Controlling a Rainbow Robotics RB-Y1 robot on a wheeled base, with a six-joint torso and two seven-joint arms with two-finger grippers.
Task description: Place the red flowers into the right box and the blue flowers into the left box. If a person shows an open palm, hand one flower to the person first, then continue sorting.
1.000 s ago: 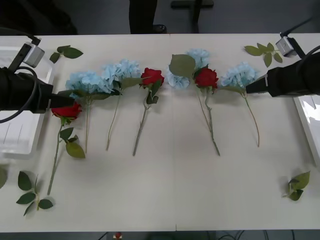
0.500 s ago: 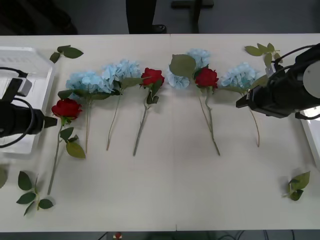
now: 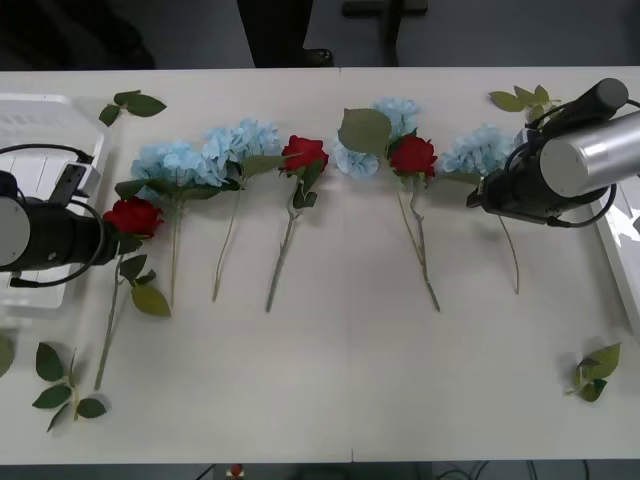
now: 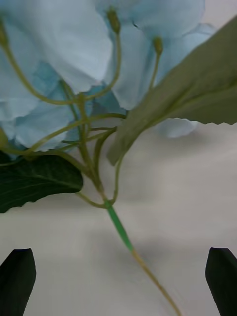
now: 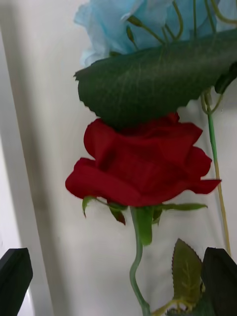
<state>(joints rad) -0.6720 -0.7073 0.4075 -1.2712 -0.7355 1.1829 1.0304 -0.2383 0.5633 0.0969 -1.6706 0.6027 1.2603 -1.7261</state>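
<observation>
My left gripper (image 5: pixel 118 281) hung spread at the leftmost red rose (image 3: pixel 133 216), beside the left box (image 3: pixel 40 120); my right gripper (image 4: pixel 118 281), also spread, straddled the rightmost blue flower (image 3: pixel 480 150). I judged both should close on stems, below the heads.

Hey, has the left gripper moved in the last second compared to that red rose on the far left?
Yes. The left gripper has pulled back toward the left box and swung round; it now sits over the leftmost red rose.
</observation>
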